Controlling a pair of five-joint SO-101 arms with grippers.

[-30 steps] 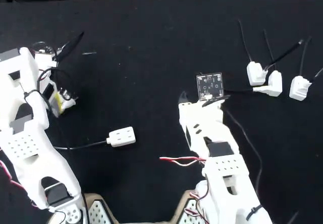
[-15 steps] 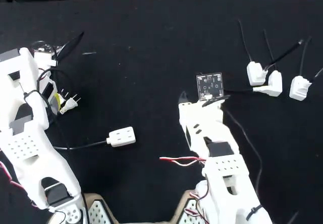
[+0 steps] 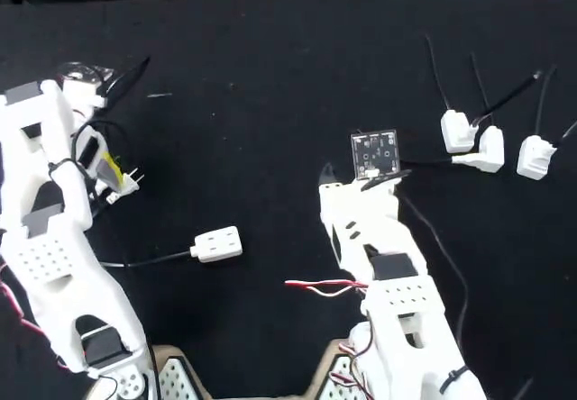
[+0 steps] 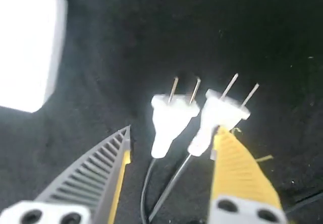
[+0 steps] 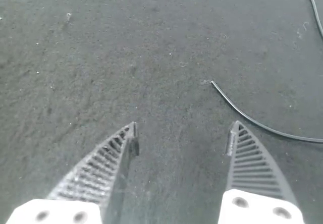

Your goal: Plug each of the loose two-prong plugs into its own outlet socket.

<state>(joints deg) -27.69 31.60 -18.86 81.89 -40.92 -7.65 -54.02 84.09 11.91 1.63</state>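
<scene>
High view: plugs (image 3: 126, 184) lie by the worktop's (image 3: 270, 76) left edge, with the outlet socket (image 3: 217, 243) nearer the front. Left wrist view: left pincer (image 4: 172, 133) released around both plugs; grasping likely means singling one out. Right wrist view: right pincer (image 5: 183, 128) released, empty.

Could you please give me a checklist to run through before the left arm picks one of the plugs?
1. The left gripper is open: ok.
2. Only one plug sits between its jaws: not ok; the first plug and the second plug lie side by side there.
3. Prongs unbent on both: ok.
4. The outlet socket lies free on the table: ok.
5. Socket slots face the plugs: cannot tell.
6. The right gripper is open and holds nothing: ok.
</scene>
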